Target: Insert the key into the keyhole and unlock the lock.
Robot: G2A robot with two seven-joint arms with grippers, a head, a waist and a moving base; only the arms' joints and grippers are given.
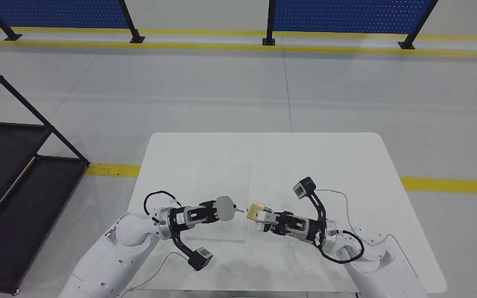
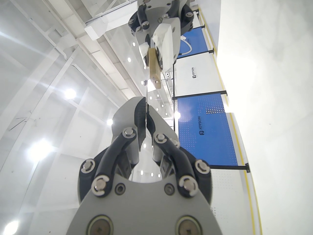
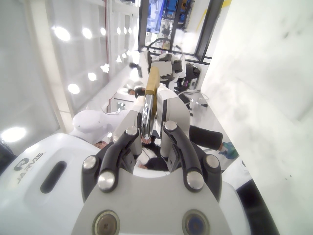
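Pale floor [image 1: 223,89] with yellow lines [image 1: 436,183] surrounds the white desk [image 1: 328,171]. Near the middle of its near edge, well apart from the far edge and both side edges, the right fingers [image 3: 172,110] are clamped on the brass lock [image 3: 152,81]. Facing them, the left fingers [image 2: 139,117] pinch the thin key [image 2: 146,96], its tip just beside the lock's end.

A white counter [image 1: 313,164] stands on a pale grey floor [image 1: 223,89] crossed by yellow lines [image 1: 201,47]. Blue perforated panels [image 1: 59,13] line the far side. A black rack [image 1: 33,186] stands nearby, and ceiling lights [image 2: 69,93] glare overhead.
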